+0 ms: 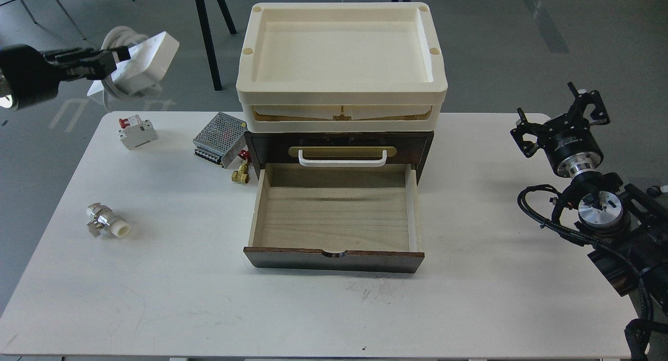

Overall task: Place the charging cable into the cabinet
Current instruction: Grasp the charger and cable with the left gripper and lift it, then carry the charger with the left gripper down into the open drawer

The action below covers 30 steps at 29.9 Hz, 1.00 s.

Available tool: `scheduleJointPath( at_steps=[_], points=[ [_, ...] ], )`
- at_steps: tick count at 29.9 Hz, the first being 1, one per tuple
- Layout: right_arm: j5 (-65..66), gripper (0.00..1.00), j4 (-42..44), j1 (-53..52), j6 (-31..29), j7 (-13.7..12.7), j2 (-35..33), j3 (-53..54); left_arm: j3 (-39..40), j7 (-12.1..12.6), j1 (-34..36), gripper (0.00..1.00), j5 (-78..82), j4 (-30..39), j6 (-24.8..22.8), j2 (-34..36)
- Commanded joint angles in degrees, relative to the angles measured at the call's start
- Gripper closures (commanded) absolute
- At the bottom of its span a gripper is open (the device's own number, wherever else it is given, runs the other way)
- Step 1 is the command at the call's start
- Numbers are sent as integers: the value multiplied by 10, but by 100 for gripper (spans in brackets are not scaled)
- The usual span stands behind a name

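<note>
My left gripper is shut on the charging cable, a white power strip with its thick white cord looped behind it. It holds it high in the air at the upper left, well above the table and left of the cabinet. The cabinet is dark brown with a cream tray top and a white handle on a brass plate. Its lower drawer is pulled open, showing a bare light wood interior. My right gripper is open and empty at the right edge of the table.
On the white table lie a small white circuit breaker with a red switch, a perforated metal power supply box, a brass fitting by the cabinet's left side, and a small metal and white fitting.
</note>
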State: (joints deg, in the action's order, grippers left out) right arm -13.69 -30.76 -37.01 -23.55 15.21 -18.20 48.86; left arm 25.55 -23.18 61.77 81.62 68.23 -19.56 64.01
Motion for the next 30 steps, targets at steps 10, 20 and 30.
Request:
scheduleJointPath(
  at_steps=[10,20,30],
  points=[
    [0,0,0,-1,0,1,0,-9,3,129,224,97,6,287,-84,-55],
    [0,0,0,-1,0,1,0,-9,-53,176,195,97,6,328,-84,-257],
    [0,0,0,-1,0,1,0,-9,-89,182,-16,95,72,327,-84,-300]
  ],
)
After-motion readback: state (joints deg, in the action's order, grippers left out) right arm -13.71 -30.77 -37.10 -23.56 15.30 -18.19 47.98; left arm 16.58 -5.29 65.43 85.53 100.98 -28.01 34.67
